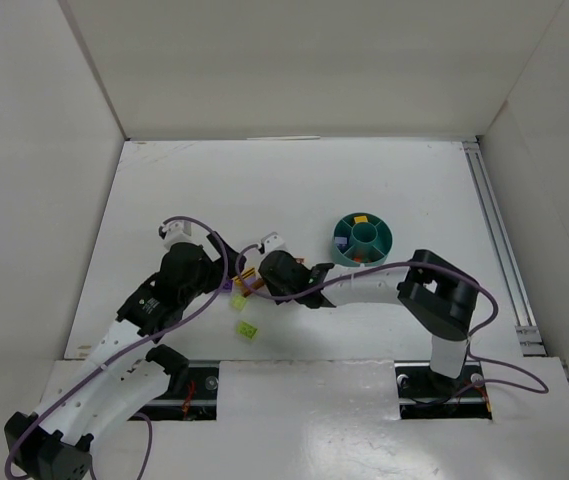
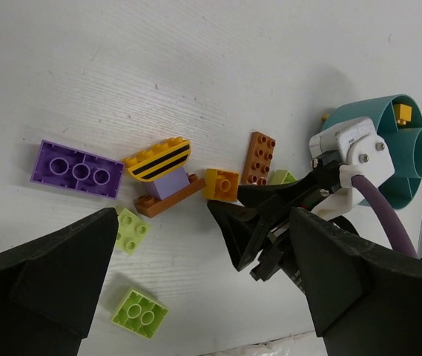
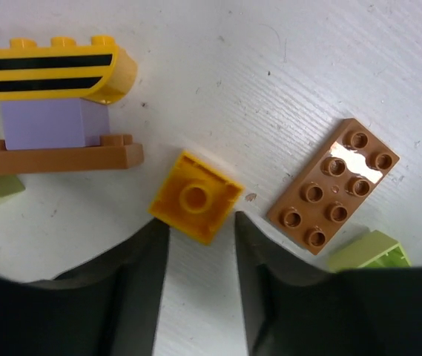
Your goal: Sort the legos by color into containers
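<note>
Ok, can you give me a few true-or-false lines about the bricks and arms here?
1. The left gripper is wide open. True.
2. The brown brick lies in the teal bowl. False: it lies on the table.
3. The striped yellow piece sits on a lilac block. True.
4. The right gripper hangs far from every brick. False: its tips are at the small orange brick.
5. The bowl is empty. False: a yellow brick sits in one compartment.
</note>
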### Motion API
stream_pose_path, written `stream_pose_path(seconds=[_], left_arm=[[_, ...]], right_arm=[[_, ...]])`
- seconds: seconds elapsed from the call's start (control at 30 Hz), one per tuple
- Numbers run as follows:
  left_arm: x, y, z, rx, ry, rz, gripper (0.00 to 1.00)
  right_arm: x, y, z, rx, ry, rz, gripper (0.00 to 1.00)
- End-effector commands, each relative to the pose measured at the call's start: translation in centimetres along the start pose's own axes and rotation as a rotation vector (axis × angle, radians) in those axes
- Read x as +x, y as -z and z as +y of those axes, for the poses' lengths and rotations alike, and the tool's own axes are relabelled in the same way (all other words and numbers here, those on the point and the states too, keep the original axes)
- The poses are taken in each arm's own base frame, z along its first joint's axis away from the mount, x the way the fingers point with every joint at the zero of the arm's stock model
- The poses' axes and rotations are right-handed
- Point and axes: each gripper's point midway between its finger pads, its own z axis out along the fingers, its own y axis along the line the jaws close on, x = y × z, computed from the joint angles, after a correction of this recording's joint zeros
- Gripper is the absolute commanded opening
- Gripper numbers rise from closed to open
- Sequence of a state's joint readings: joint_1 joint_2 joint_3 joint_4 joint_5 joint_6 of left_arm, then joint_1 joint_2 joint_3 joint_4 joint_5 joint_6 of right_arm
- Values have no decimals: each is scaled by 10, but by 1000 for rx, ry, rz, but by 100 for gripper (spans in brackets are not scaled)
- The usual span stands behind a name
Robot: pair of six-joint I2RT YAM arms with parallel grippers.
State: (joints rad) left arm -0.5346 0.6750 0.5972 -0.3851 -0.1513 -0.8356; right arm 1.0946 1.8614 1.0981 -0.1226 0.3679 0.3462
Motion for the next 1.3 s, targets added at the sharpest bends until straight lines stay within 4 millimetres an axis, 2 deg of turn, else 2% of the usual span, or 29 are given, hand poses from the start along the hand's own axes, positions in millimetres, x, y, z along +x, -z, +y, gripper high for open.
stream_pose_path(seconds=[0.0, 0.07, 0.2, 0.33, 0.4, 0.47, 0.67, 0.73, 0.83, 1.03, 1.07, 1.17, 1.27], left_arm=[[-6, 1, -6, 28, 9, -28, 100], [-6, -1, -4, 15, 17, -29, 100], [-6, -1, -4, 15, 17, -29, 100], [-7, -3, -4, 1, 15, -30, 100], [-7, -3, -4, 1, 15, -30, 100], [-6, -5, -2, -7, 13, -24, 100], [-9, -7, -5, -15, 12, -29, 100], [-8, -8, -3, -23, -1, -23, 100], [-8, -8, -3, -23, -1, -23, 100], [-7, -10, -2, -30, -12, -18, 100], [-7, -10, -2, -30, -12, -18, 100], [-7, -10, -2, -30, -12, -18, 100], [-7, -10, -2, -30, -12, -18, 100]], right_arm=[[-4, -3, -3, 37, 21, -1, 43], [-5, -3, -3, 37, 33, -1, 35], [-23, 12, -4, 21, 70, -47, 25], [-56, 44, -10, 5, 112, -144, 22], [-65, 54, -10, -10, 123, -169, 22], [-71, 59, -13, -19, 122, -185, 27], [-59, 51, 0, -85, 138, -143, 43], [-46, 41, 1, -84, 152, -104, 47], [-34, 31, 1, -76, 155, -70, 59], [-32, 10, 9, -70, 163, -48, 73], [-37, 10, 9, -62, 160, -60, 74], [-31, 0, 0, -33, 119, -37, 78], [-32, -4, 2, -35, 116, -45, 79]])
